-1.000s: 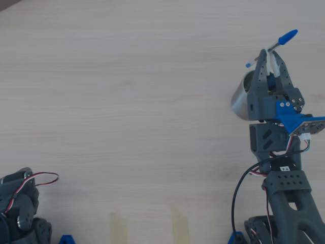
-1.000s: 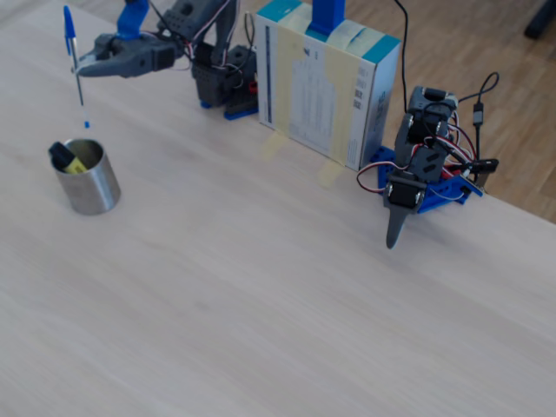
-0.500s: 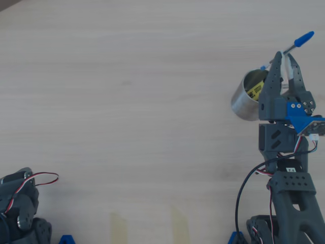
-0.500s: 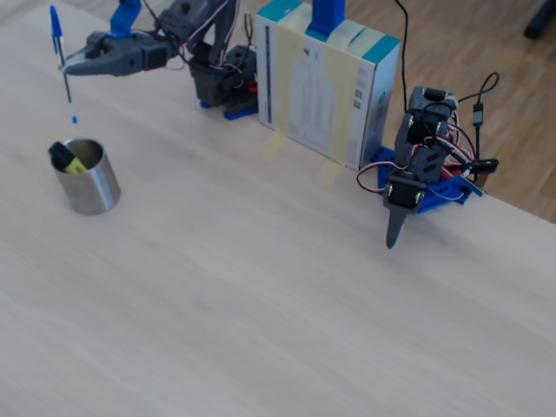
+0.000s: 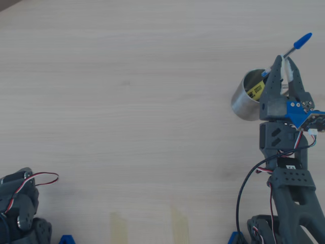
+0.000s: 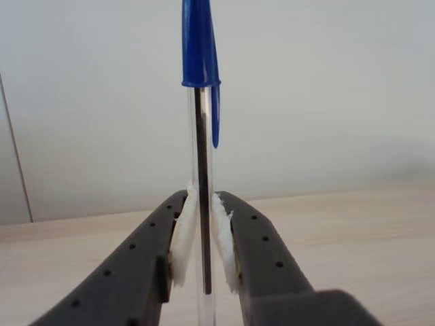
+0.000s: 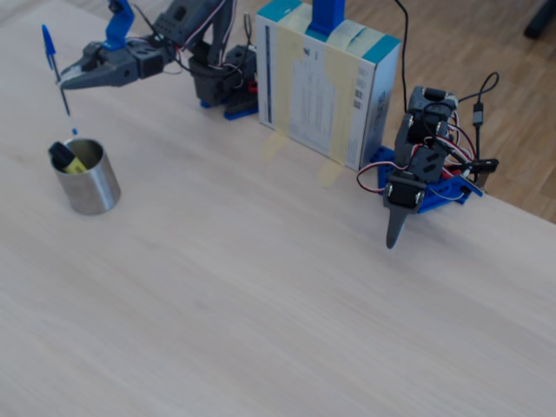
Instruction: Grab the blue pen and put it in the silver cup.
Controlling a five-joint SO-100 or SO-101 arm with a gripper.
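My gripper (image 5: 285, 63) is shut on the blue pen (image 5: 303, 40). In the wrist view the pen (image 6: 199, 47) stands upright between the white-padded fingers (image 6: 182, 238), blue cap up. In the fixed view the gripper (image 7: 65, 82) holds the pen (image 7: 48, 41) nearly vertical, its small blue end plug just above the far rim of the silver cup (image 7: 91, 187). The cup (image 5: 242, 100) stands on the table to the left of the gripper in the overhead view. A yellow marker with a black cap (image 7: 68, 159) leans inside the cup.
A second arm (image 7: 421, 169) rests folded at the right of the fixed view; it also shows at the bottom left of the overhead view (image 5: 20, 203). A taped cardboard box (image 7: 326, 82) stands on the table. Two tape strips (image 5: 119, 226) lie near the front edge.
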